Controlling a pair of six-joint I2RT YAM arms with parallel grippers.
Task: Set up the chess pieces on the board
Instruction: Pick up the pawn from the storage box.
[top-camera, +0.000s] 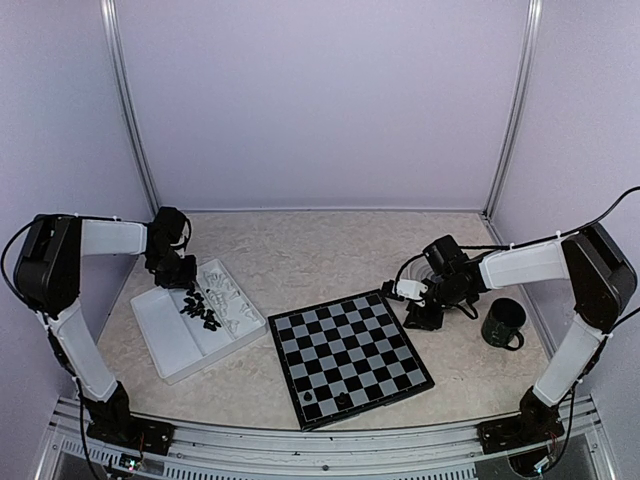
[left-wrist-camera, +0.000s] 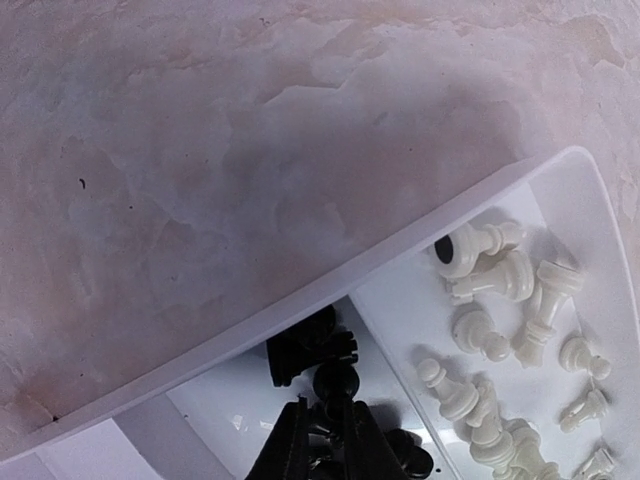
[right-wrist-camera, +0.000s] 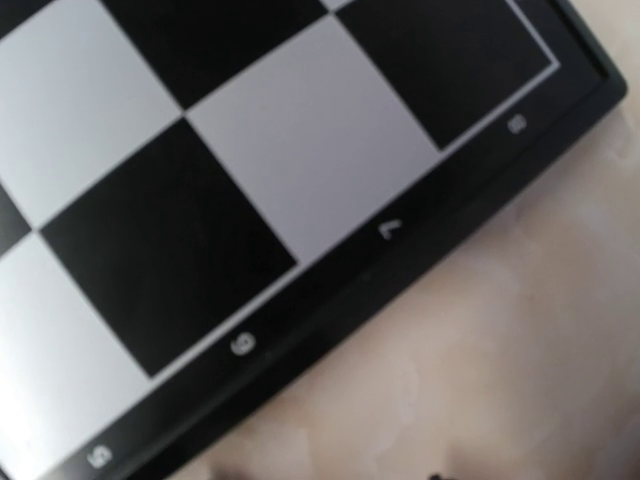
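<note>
On the table (left-wrist-camera: 200, 150), left gripper (left-wrist-camera: 322, 408) sits among black chess pieces (left-wrist-camera: 310, 345), grip unclear.

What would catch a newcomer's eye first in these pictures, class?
The chessboard in the middle stands nearly bare, with only two black pieces near its front edge. To its left a white tray holds the remaining pieces, with the left gripper down among the black ones.

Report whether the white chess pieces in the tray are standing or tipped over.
Tipped over: the white chess pieces lie on their sides, jumbled together, in one compartment of the white tray.
</note>
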